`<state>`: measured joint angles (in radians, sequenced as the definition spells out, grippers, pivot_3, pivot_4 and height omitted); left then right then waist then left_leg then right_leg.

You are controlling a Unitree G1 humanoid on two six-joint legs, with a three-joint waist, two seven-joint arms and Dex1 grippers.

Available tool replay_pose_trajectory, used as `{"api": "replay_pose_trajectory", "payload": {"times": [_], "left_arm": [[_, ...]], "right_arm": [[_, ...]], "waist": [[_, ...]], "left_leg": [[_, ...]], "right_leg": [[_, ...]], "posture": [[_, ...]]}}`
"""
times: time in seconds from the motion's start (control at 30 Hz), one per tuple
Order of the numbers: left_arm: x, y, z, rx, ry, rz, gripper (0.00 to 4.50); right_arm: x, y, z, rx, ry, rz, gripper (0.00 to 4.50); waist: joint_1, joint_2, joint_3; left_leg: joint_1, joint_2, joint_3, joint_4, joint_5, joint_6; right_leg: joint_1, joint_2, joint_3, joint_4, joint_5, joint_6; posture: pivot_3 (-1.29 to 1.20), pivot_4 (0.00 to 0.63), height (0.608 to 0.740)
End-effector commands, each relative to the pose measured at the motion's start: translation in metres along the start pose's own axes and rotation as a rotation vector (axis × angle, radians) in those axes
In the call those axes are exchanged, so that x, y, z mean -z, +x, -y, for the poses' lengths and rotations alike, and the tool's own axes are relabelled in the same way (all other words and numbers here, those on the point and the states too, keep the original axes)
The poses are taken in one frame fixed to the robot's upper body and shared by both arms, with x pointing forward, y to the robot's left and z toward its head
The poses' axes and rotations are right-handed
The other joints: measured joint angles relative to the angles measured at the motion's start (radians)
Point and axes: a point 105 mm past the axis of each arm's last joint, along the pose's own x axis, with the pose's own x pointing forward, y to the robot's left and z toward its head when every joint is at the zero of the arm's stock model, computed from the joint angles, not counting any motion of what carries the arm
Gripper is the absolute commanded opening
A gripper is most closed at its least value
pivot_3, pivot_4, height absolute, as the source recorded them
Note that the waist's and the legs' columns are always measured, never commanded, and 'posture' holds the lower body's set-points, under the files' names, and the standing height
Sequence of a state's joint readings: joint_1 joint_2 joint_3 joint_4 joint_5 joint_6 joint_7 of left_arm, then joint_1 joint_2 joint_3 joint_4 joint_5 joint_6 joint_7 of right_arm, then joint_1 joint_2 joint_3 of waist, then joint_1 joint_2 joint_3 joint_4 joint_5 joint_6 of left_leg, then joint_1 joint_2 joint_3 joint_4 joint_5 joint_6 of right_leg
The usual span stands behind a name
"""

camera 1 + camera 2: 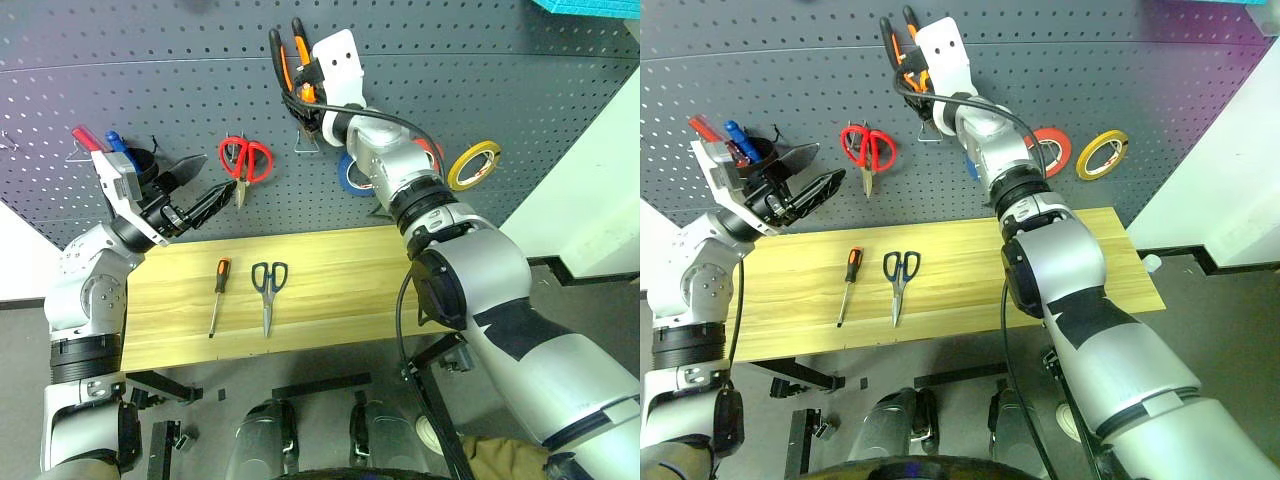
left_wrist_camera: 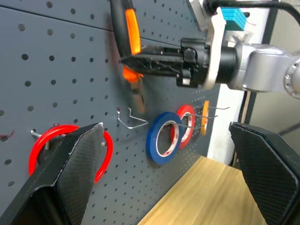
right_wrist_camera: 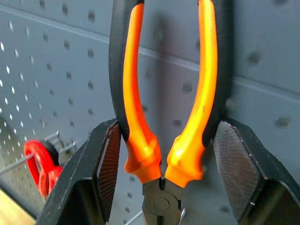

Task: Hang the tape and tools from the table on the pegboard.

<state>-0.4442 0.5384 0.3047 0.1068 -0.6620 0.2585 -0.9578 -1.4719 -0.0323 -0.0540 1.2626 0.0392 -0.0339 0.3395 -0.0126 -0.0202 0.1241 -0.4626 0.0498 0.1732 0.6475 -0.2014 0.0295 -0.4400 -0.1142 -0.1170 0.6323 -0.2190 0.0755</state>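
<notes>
pliers: orange-and-black-handled steel pliers (image 3: 164, 140) look heavy, stiff; rubbery handles grip well, best held low near pivot.
right gripper (image 1: 305, 85): jaws half-open, clamped on both handles, up against dark grey pegboard (image 1: 150, 80) above wire hook (image 2: 131, 119).
left gripper (image 1: 190, 195): jaws wide, empty.
bench: light wooden top (image 1: 340, 270), slim screwdriver (image 1: 217, 295) & dark-blue scissors (image 1: 268, 292) lying flat.
tape: blue ring (image 2: 164, 137) already hung.

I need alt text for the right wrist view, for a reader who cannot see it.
The right end effector grips pliers by their orange-and-black handles, jaws pointing down, close to the dark grey pegboard. Red-handled scissors hang on a hook to one side.
</notes>
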Motion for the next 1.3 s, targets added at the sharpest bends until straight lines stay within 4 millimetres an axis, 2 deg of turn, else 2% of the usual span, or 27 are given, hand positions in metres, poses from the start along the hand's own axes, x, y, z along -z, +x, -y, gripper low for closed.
{"api": "replay_pose_trajectory", "payload": {"times": [0.03,0.2,0.47,0.9,1.07,1.3], "left_arm": [[-0.008,0.002,0.002,0.013,0.028,0.018,4.50],[-0.005,0.006,0.003,0.018,0.026,0.013,4.50],[0.000,0.008,0.007,0.003,-0.001,-0.004,4.50],[0.003,0.008,0.022,0.021,-0.027,-0.036,4.50],[0.004,0.008,0.027,0.014,-0.028,-0.043,4.50],[0.008,0.005,0.032,-0.011,-0.019,-0.070,4.50]], "right_arm": [[-0.023,0.002,-0.003,0.000,-0.033,0.085,2.61],[-0.024,0.003,-0.005,0.006,0.011,0.099,2.61],[-0.012,0.003,-0.006,0.018,0.002,0.071,2.61],[-0.021,0.000,0.006,0.068,0.062,0.120,2.61],[-0.015,-0.001,0.011,0.094,0.059,0.099,2.61],[0.006,-0.003,0.015,0.135,0.056,0.040,2.61]], "waist": [[0.000,0.000,0.000],[0.000,0.000,0.000],[0.001,-0.001,-0.003],[0.007,0.000,-0.002],[0.014,0.002,0.000],[0.027,0.008,0.006]], "left_leg": [[0.000,0.000,0.000,0.000,0.000,0.000],[0.000,0.000,0.000,0.000,0.000,0.000],[0.000,0.000,0.000,0.000,0.000,0.000],[0.000,0.000,-0.001,0.000,0.000,0.000],[0.000,0.000,-0.003,0.000,0.000,0.000],[0.004,0.001,-0.006,0.001,0.000,0.000]], "right_leg": [[0.000,0.000,0.000,0.000,0.000,0.000],[0.000,0.000,0.000,0.000,0.000,0.000],[0.000,0.000,0.000,0.000,0.000,0.000],[0.000,0.000,0.000,0.000,0.000,0.000],[0.001,0.000,0.000,0.000,0.000,0.000],[0.004,0.000,0.000,0.000,-0.001,-0.001]], "posture": [[0.18,0.010,0.740],[0.18,0.006,0.740],[0.20,0.026,0.740],[0.22,0.082,0.740],[0.23,0.118,0.740],[0.25,0.165,0.740]]}}
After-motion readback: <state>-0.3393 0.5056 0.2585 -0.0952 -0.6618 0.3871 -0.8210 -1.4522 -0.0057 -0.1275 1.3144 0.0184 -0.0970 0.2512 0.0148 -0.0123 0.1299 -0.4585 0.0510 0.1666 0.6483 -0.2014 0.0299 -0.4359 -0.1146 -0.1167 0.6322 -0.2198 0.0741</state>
